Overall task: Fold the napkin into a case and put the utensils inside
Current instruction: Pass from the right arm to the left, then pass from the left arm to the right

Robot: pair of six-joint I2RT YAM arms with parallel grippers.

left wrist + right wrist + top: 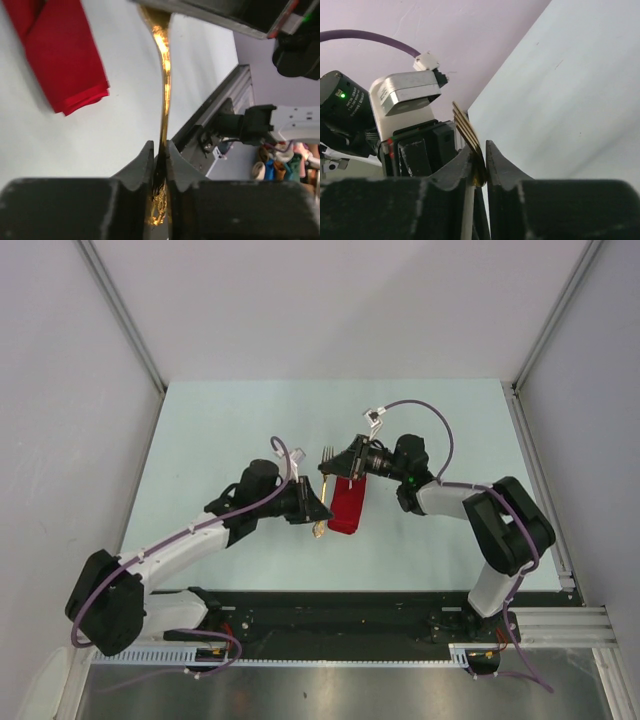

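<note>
**Fork [164,75] pinched at 2 places, folded napkin [62,55] alongside**

Over the middle of the pale table [220,440], 2 arms meeting tip to tip, with 1 gold fork spanning the space between them.

In the left gripper [160,146]: the fork's handle end, clenched. Black fingers [142,165] pressed flush against both sides of the gold metal. Beyond them, the slim stem curving up the left wrist picture to the dark body of the other arm at the top edge.

In the right gripper [478,146]: the fork's neck, clenched likewise. Just past those fingertips, the tines [465,125], pointing toward the left arm's wrist with its silver housing [410,95] and small green light.

From overhead, fork held lengthwise away from the arm bases, tines at the far end, handle end nearest the bases.

Bright red and slightly shiny, folded into a narrow oblong and lying flat on the table. Just right of the fork in the overhead view, long side roughly parallel to the stem, far end tucked under the right arm's wrist. In the left wrist view, layered edges showing at 1 short end, with bare table between cloth and fork.

The fork hangs clear of the table.
</note>
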